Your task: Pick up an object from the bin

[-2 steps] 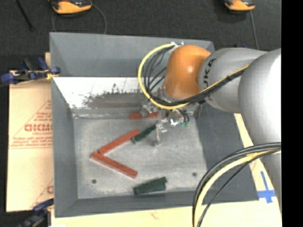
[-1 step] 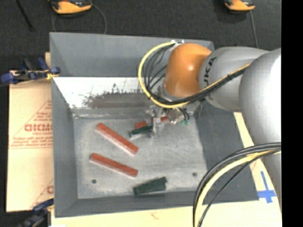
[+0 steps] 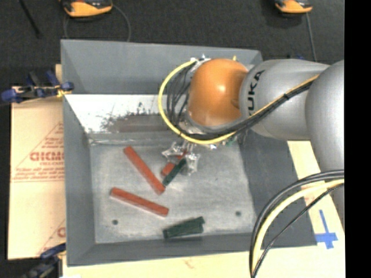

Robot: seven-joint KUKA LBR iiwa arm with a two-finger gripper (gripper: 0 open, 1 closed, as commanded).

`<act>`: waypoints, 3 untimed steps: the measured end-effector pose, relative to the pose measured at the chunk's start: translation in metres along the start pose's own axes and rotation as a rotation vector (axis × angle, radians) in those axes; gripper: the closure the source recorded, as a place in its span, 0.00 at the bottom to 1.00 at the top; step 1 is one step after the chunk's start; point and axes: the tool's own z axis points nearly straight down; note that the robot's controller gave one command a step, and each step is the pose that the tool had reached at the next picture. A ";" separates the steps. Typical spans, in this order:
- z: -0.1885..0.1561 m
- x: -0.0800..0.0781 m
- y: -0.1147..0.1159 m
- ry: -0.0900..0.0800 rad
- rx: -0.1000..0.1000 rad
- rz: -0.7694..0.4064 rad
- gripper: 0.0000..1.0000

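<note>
**Gripper low over a dark green stick**

The gripper (image 3: 183, 157) sits near the middle of the bin (image 3: 78, 172), over one end of a slim, dark green stick (image 3: 173, 174) that lies slanted there. Whether it grasps the stick I cannot tell. A slanted red bar (image 3: 143, 169) lies left of the bin's middle, a longer red bar (image 3: 139, 202) nearer its front wall, and a dark green block (image 3: 183, 227) against that wall.

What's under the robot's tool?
A dark green stick pokes out from under the tool, beside a red bar. Its upper end is covered, so I can't see it.
</note>
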 end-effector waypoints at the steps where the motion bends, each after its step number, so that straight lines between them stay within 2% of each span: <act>1: -0.131 0.000 -0.023 -0.002 -0.003 0.042 1.00; 2: -0.126 0.000 -0.020 0.000 -0.013 0.042 0.00; 3: 0.009 -0.041 0.021 0.003 -0.014 0.347 0.00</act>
